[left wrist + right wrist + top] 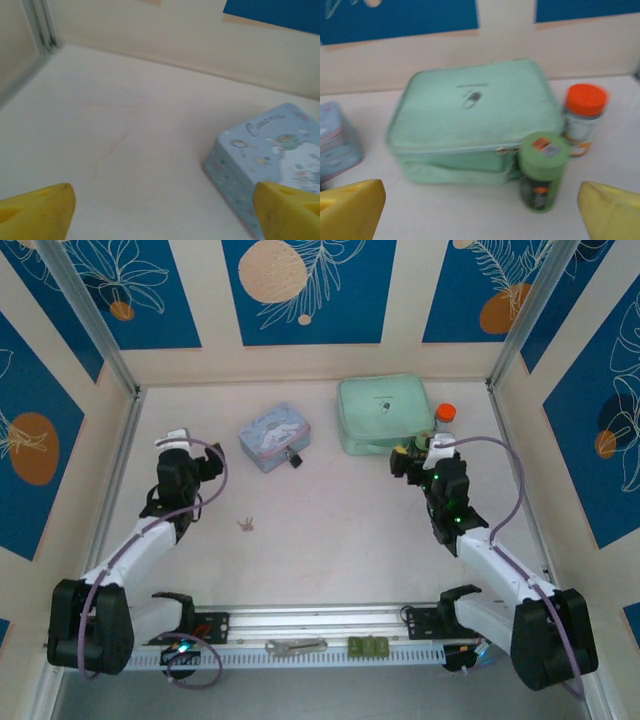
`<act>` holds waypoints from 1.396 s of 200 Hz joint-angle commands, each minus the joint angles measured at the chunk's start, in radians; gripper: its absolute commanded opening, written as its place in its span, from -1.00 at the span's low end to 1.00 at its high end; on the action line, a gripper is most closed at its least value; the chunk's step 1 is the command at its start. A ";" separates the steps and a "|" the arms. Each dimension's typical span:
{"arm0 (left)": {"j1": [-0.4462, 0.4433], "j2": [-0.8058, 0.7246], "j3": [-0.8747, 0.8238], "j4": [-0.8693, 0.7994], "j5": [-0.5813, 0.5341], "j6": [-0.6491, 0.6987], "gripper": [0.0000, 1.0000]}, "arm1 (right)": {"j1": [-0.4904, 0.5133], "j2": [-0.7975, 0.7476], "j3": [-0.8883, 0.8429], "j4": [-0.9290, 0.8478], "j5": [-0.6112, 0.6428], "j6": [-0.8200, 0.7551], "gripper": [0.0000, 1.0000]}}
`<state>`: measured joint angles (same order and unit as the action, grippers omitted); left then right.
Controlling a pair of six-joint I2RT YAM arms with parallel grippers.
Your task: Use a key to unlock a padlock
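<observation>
The small dark padlock (pixel 294 457) hangs on the front of a pale blue tin (pixel 274 438) at the back middle of the table. The tiny silvery key (pixel 245 524) lies flat on the table, nearer than the tin and a little to its left. My left gripper (pixel 208 466) hovers left of the tin, open, with nothing between its yellow fingers (pixel 35 212); the tin's corner (pixel 270 150) sits by its right finger. My right gripper (pixel 402 458) is open and empty in front of a mint green pouch (pixel 470 115).
A green-lidded bottle (pixel 542 170) and an orange-lidded bottle (pixel 583 117) stand at the pouch's right corner, close to my right gripper. A grey metal tool (pixel 296 646) and a green block (pixel 367 646) rest on the front rail. Walls enclose the table on three sides.
</observation>
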<state>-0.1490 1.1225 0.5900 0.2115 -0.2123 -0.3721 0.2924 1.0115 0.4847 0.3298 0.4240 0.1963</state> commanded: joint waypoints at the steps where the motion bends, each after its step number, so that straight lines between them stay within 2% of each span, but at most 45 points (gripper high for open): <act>1: -0.022 -0.018 0.008 -0.300 0.142 -0.211 0.70 | 0.118 0.006 0.050 -0.195 0.023 0.079 0.98; 44: -0.125 -0.040 0.005 -0.531 0.133 -0.315 0.58 | 0.354 0.089 0.145 -0.306 0.031 0.156 0.98; 81: -0.261 -0.005 -0.016 -0.568 0.106 -0.392 0.39 | 0.450 0.149 0.172 -0.296 0.022 0.224 0.98; 101: -0.341 0.065 0.014 -0.600 0.050 -0.412 0.32 | 0.459 0.189 0.195 -0.329 0.043 0.227 0.98; 127: -0.399 0.134 0.023 -0.598 0.023 -0.461 0.18 | 0.460 0.204 0.199 -0.337 0.048 0.223 0.98; 156: -0.426 0.160 0.004 -0.555 -0.017 -0.509 0.09 | 0.455 0.193 0.183 -0.332 0.065 0.216 0.98; 200: -0.450 0.238 0.047 -0.523 -0.027 -0.488 -0.06 | 0.436 0.176 0.171 -0.331 0.068 0.195 0.98; 253: -0.553 0.314 0.092 -0.427 -0.009 -0.565 -0.08 | 0.431 0.148 0.154 -0.321 0.062 0.190 0.98; 279: -0.600 0.354 0.129 -0.404 -0.003 -0.597 -0.05 | 0.422 0.168 0.158 -0.323 0.009 0.199 0.98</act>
<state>-0.7132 1.4456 0.6720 -0.2314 -0.2173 -0.9180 0.7242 1.1793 0.6521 0.0063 0.4702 0.3965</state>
